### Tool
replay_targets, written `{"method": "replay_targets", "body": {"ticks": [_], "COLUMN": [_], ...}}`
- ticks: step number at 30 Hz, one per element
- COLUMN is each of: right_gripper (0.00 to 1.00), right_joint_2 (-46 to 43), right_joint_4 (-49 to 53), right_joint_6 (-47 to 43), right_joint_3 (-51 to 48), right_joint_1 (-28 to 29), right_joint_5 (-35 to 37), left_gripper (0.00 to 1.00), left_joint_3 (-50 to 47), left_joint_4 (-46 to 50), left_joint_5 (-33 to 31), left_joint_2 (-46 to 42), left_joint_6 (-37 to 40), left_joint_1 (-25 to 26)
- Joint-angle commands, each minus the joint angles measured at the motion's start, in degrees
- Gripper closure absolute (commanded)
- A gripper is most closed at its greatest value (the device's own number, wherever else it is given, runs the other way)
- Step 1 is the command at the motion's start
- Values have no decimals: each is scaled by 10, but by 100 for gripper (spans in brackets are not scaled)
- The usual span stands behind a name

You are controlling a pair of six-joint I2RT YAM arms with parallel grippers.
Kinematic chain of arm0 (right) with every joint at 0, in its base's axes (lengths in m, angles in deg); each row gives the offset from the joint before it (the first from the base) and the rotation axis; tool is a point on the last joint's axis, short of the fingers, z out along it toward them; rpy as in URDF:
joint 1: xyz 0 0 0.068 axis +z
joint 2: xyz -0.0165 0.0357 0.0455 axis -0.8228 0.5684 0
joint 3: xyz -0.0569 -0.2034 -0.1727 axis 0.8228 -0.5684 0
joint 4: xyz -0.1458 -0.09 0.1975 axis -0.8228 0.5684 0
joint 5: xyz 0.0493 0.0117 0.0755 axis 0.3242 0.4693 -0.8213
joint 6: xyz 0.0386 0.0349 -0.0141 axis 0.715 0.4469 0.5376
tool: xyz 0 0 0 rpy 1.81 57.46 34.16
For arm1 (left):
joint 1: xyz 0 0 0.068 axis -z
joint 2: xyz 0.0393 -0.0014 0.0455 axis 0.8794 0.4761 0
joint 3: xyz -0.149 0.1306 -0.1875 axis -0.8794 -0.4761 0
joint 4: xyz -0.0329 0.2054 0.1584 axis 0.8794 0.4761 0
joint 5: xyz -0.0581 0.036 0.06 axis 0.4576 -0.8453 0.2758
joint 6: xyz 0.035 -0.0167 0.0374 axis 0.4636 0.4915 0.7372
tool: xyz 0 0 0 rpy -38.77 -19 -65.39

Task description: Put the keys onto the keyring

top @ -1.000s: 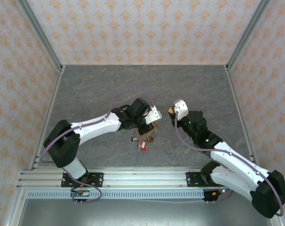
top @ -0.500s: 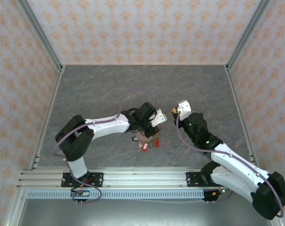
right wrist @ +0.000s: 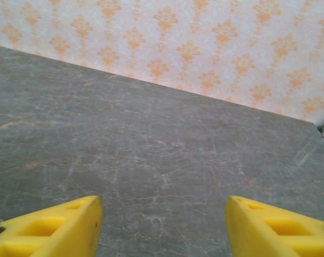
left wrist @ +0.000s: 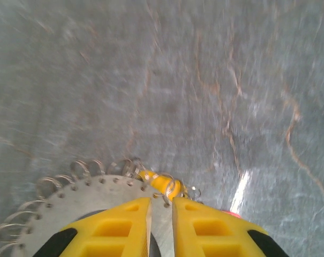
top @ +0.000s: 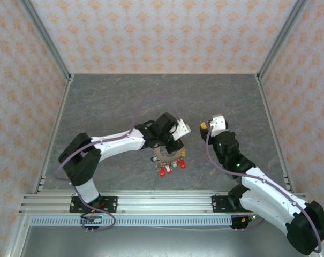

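The keyring [top: 164,155] is laid flat on the table [top: 108,107], near the middle and towards the near edge. The keys [top: 163,171] are fanned out at its near rim, mostly red-headed, one green. The ring is overhung by the left gripper [left wrist: 162,202], its jaws set a narrow slit apart over the toothed rim; whether the ring is pinched cannot be told. The right gripper [right wrist: 164,214] is held spread wide and empty, apart to the right. If the ring is dragged by the near-closed fingers, the keys could be scattered, or the wire loops [left wrist: 87,168] along the rim bent.
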Motion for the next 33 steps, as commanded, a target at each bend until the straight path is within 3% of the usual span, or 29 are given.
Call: {"method": "replay_targets", "body": {"ticks": [1, 5, 7, 8, 9, 21, 27, 33], "right_gripper": [35, 34, 32, 31, 30, 26, 27, 28], "right_joint_2": [-11, -3, 6, 11, 19, 145, 218, 307], "right_joint_4": [-25, -35, -43, -48, -53, -120, -200, -283], "right_joint_6": [17, 37, 47, 49, 49, 44, 52, 13], "right_joint_3": [-5, -11, -16, -18, -20, -30, -40, -32], "right_joint_1": [-17, -47, -58, -63, -68, -148, -198, -205], "right_joint_5": [32, 28, 29, 30, 29, -11, -76, -125], "left_gripper": [82, 74, 52, 10, 0, 0, 0, 0], "left_joint_3": [-36, -104, -139, -152, -163, -263, -293, -300], "left_joint_4": [-55, -107, -127, -129, -125, -154, -154, -145], "left_joint_5": [-27, -68, -82, -84, -93, -175, -210, -245], "left_joint_2": [-76, -163, -205, -223, -239, -369, -408, -427], "left_joint_6": [-27, -59, -55, -43, -36, -90, -107, -112], "left_joint_1": [-31, -84, -109, -118, -127, -277, -304, -328]}}
